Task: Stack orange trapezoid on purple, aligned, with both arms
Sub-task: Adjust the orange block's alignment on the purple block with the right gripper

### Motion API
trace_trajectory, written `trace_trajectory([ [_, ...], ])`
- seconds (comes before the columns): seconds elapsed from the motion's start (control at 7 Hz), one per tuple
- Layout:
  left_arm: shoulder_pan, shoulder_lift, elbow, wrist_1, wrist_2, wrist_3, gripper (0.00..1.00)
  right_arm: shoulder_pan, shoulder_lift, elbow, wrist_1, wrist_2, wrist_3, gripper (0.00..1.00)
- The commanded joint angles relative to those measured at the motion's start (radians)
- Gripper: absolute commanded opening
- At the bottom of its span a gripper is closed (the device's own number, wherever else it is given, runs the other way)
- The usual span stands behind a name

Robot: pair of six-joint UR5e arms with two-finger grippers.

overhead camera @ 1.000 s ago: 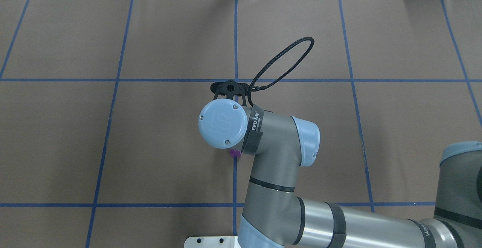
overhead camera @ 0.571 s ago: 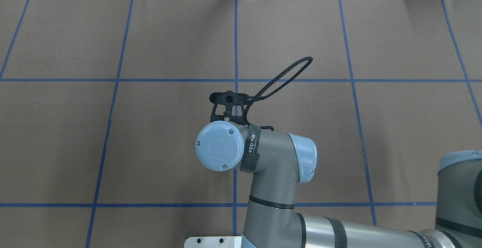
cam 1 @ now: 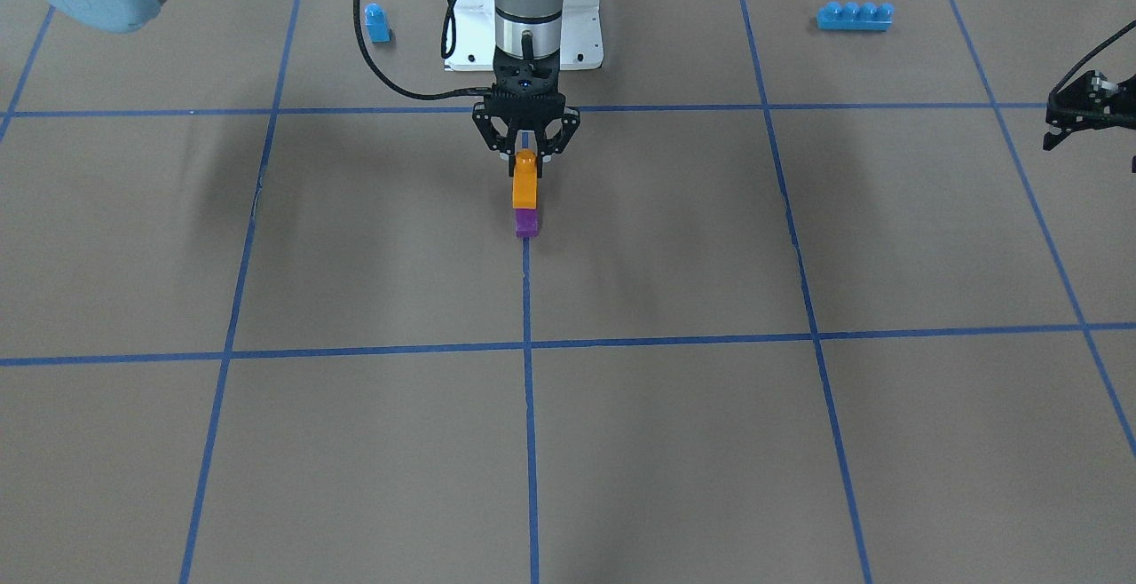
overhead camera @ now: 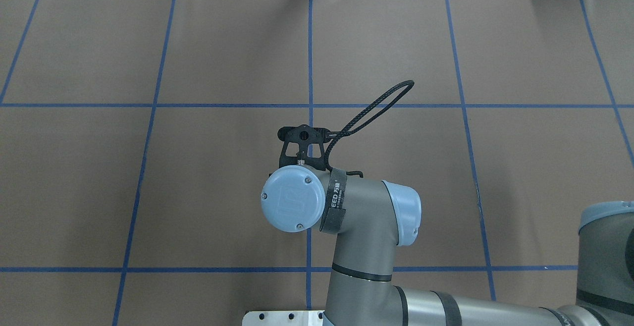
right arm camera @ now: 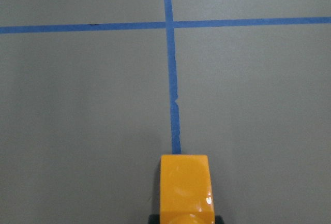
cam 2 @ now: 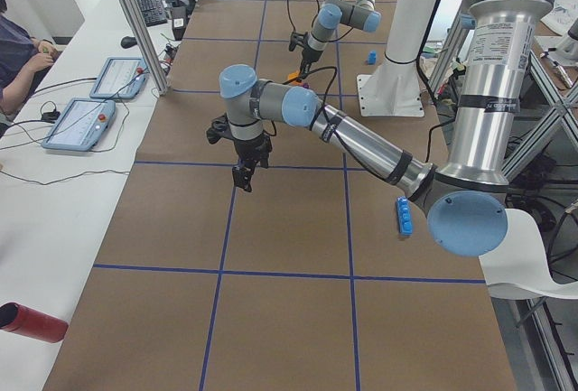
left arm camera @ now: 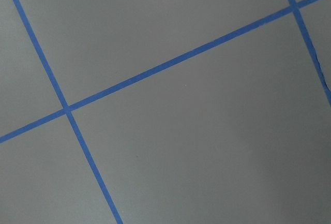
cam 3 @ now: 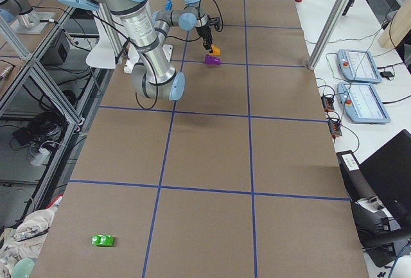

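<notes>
My right gripper (cam 1: 525,156) points down at a tilt and is shut on the stud end of the orange trapezoid (cam 1: 524,180). The brick hangs directly over the purple brick (cam 1: 526,224), which lies on the centre blue line; I cannot tell whether they touch. The orange brick fills the bottom of the right wrist view (right arm camera: 185,188), where the purple is hidden. In the overhead view the right wrist (overhead camera: 292,204) covers both bricks. My left gripper (cam 1: 1087,114) hovers over bare table far to the side; it is open.
A small blue single-stud brick (cam 1: 377,22) and a long blue four-stud brick (cam 1: 854,16) lie near the white base pedestal (cam 1: 581,29). A green brick (cam 3: 102,240) lies at the far table end. A red cylinder (cam 2: 32,322) sits at the operators' edge.
The right wrist has moved back toward the robot's base and now covers the purple brick, which showed beside it a second ago. The cable loop has dropped lower.
</notes>
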Motion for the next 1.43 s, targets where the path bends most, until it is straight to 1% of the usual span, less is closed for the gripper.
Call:
trace_trajectory([
  [0.0, 0.001, -0.002, 0.002, -0.001, 0.0, -0.001, 1.0, -0.023, -0.009, 0.004, 0.0, -0.003, -0.003, 0.0],
  [0.86, 0.001, -0.002, 0.002, -0.001, 0.0, -0.001, 1.0, -0.01, -0.013, 0.002, 0.004, -0.007, -0.017, 0.0],
  [1.29, 0.001, -0.002, 0.002, -0.001, 0.0, -0.001, 1.0, -0.022, -0.018, -0.001, 0.009, -0.005, -0.017, 0.0],
])
